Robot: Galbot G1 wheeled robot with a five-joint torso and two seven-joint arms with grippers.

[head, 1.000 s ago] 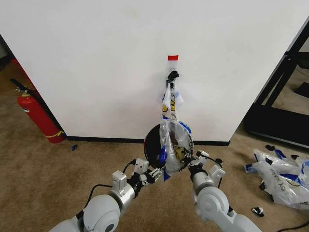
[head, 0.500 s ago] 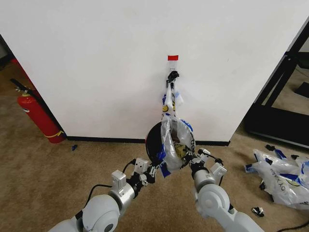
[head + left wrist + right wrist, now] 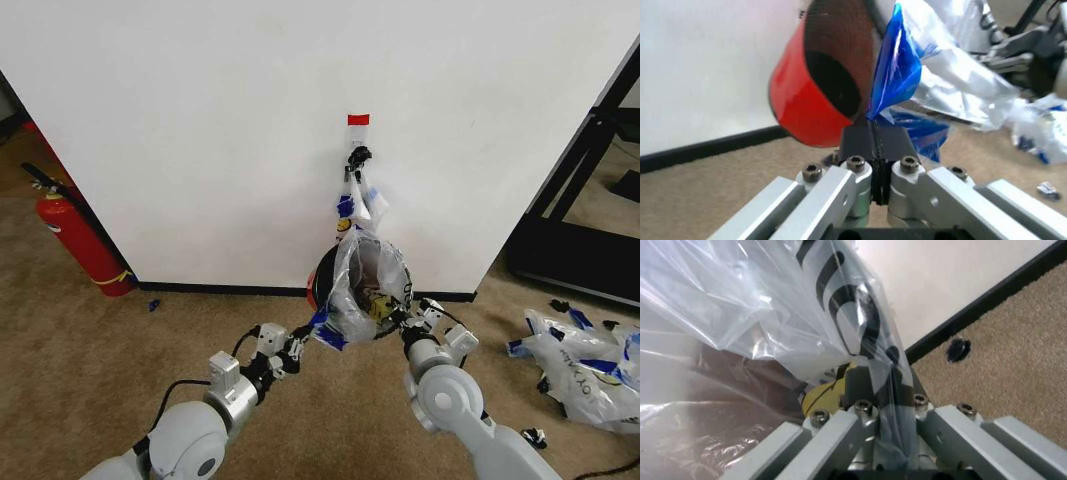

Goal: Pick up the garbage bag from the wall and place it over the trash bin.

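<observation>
Against the large plain white wall (image 3: 200, 130), just below the small black hook (image 3: 357, 156) and the red tape rectangle (image 3: 358, 119), hangs the thin translucent white plastic garbage bag (image 3: 365, 285) with its yellow smiley face and black print, clear of that hook while I hold the rim lower down with both arms. My left gripper (image 3: 297, 346) is clamped tight on a blue tape patch (image 3: 897, 75) at the rim, its dark pads pressed together with the tape standing up out of them, and my right gripper (image 3: 405, 320) is closed on the plastic at the opposite side, film pinched between its fingers (image 3: 860, 385). Since a second ago I have drawn the two grippers apart, the left swinging out to my left and the right edging out to my right, so the bag's mouth, which hung as a narrow crumpled strip, now gapes into a wide rounded opening. Behind that opening sits the small round trash bin (image 3: 322, 285) with black mesh sides and a red base, lying near the black baseboard (image 3: 220, 289), its mesh mouth and red base close ahead in the left wrist view. I judge the spreading is what the task needs, since a stretched mouth can go over the bin's rim; the bag is already free of the hook, but the thin film could tear if I pull wider.
</observation>
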